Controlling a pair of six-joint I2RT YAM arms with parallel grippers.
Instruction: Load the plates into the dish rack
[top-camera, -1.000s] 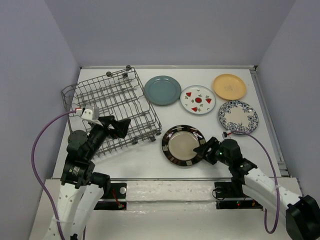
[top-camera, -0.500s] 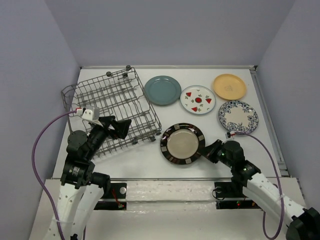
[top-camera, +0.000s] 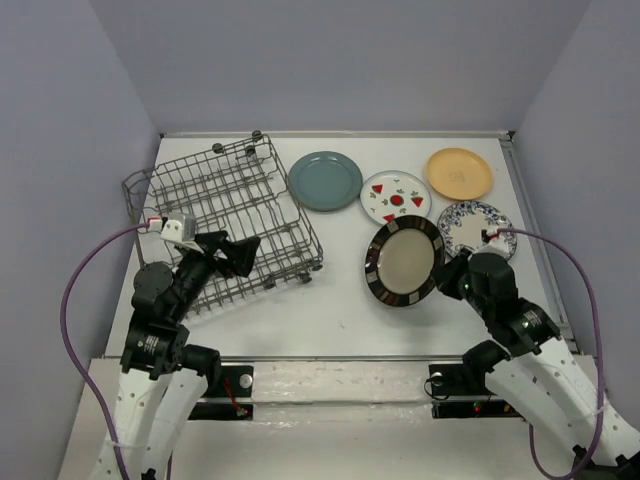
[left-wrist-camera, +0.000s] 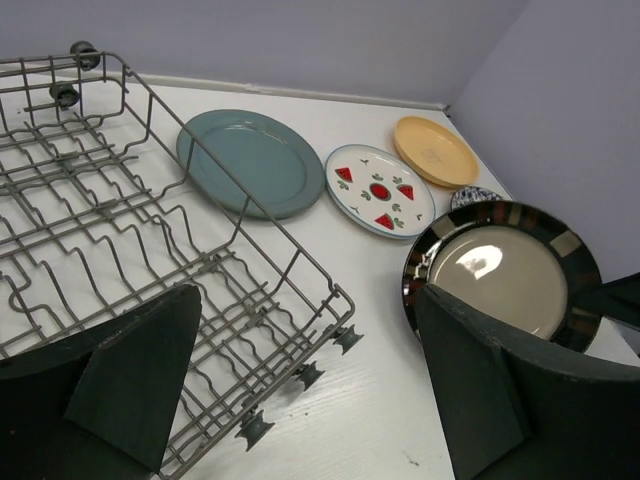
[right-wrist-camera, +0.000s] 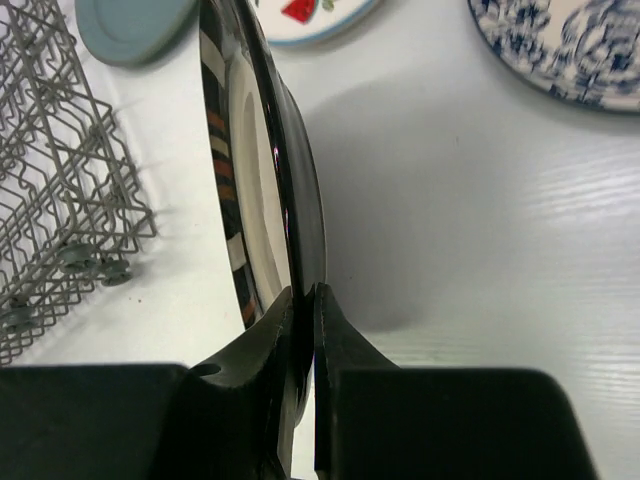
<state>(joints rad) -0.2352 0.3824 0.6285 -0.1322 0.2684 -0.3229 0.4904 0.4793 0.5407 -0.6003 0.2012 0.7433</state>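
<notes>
My right gripper (top-camera: 446, 279) is shut on the rim of the black-rimmed silver plate (top-camera: 404, 259), which it holds lifted and tilted on edge above the table; the right wrist view shows the gripper (right-wrist-camera: 305, 300) pinching that plate (right-wrist-camera: 262, 170). The teal plate (top-camera: 325, 180), watermelon plate (top-camera: 396, 199), yellow-orange plate (top-camera: 459, 173) and blue floral plate (top-camera: 468, 226) lie flat at the back right. The grey wire dish rack (top-camera: 228, 215) stands at the left, holding no plates. My left gripper (top-camera: 242, 255) hovers open over the rack's near right corner (left-wrist-camera: 300, 300).
The rack's small black wheels (left-wrist-camera: 300, 376) rest on the white table. Purple walls close in the table on three sides. A raised rail (top-camera: 535, 230) runs along the right edge.
The right gripper closed on the black-rimmed plate's right rim, then lifted it off the table, tipping it upright and carrying it rightward. The left arm stayed still.
</notes>
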